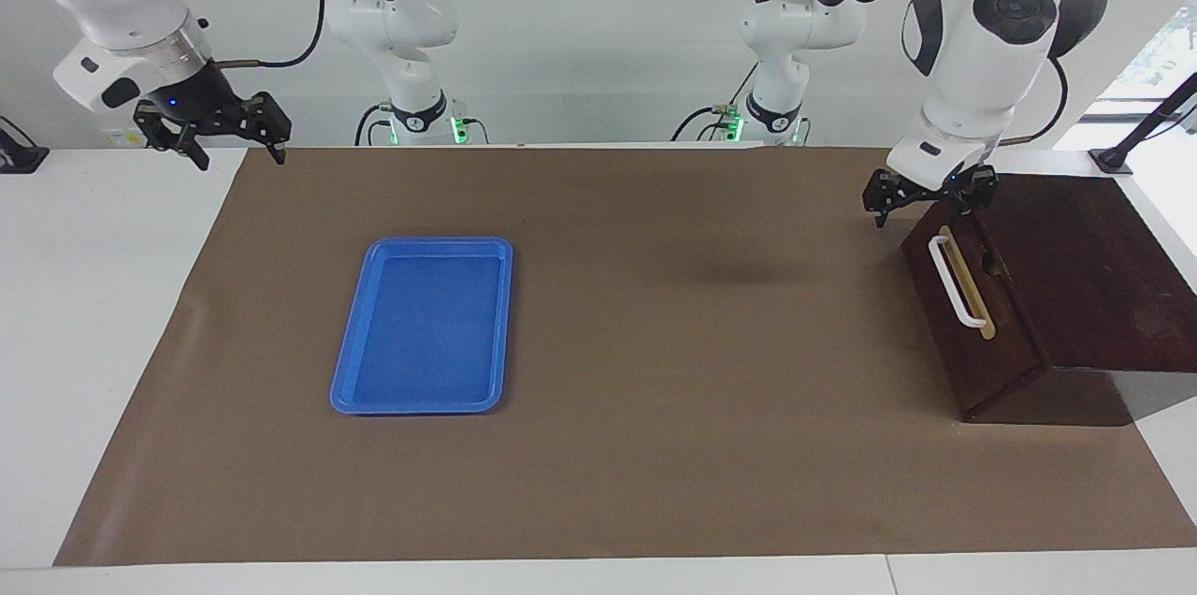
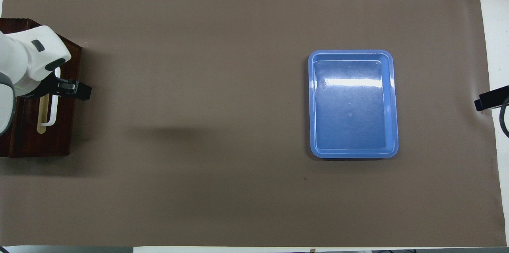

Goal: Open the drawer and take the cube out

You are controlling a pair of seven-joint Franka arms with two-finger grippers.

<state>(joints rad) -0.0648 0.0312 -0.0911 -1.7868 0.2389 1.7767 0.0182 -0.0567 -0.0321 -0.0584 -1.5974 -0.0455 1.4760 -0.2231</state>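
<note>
Facing view shows the drawer (image 1: 973, 310) shut in its dark wooden cabinet (image 1: 1075, 277) at the left arm's end of the tabletop (image 1: 655, 445), its white bar handle (image 1: 954, 282) on a tan strip turned toward the blue tray (image 1: 425, 326). The left gripper (image 1: 926, 199) hangs just over the cabinet's top front edge, high above the handle's middle, its jaws spread wide and holding nothing, apart from the handle. In the overhead view the left gripper (image 2: 73, 89) juts out past the drawer (image 2: 63, 125) front over the brown mat (image 2: 199, 125). The cube cannot be seen anywhere. The blue tray lies on the mat well apart from the drawer, toward the right arm's end. The right gripper (image 1: 213, 132) waits in the air over the tabletop edge at the right arm's end, well apart from the drawer, jaws wide, holding nothing.
</note>
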